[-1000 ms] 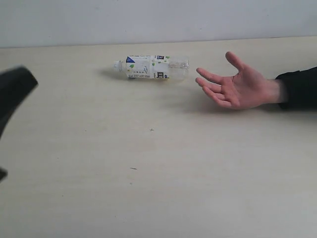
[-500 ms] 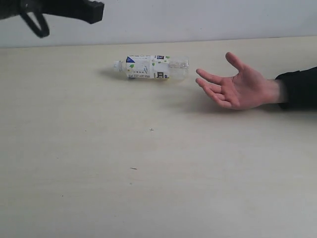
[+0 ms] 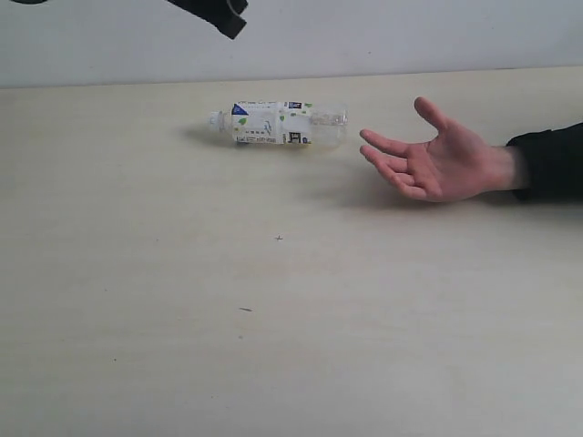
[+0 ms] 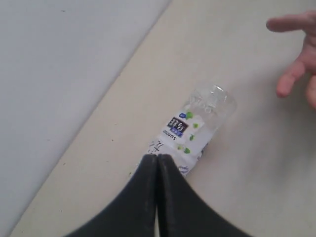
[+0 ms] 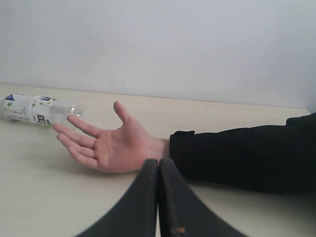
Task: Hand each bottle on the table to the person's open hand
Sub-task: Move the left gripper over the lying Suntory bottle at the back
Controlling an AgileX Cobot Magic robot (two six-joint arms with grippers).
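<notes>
Left gripper (image 4: 157, 160) hangs over the cap end of the bottle (image 3: 278, 123), jaws pressed together on nothing; the right gripper (image 5: 158, 165) is likewise clenched and empty, facing the person's open hand (image 3: 439, 162). In the exterior view the bottle lies on its side toward twelve o'clock on the table (image 3: 273, 346), its base pointing to three o'clock, where the hand waits near it; it looks empty, so probably light, thin-walled, apt to roll or dent, and the labelled middle seems the safest hold. Pale, flat and matte, the table leaves ample room around it; a plain wall (image 3: 383, 36) stands behind.
</notes>
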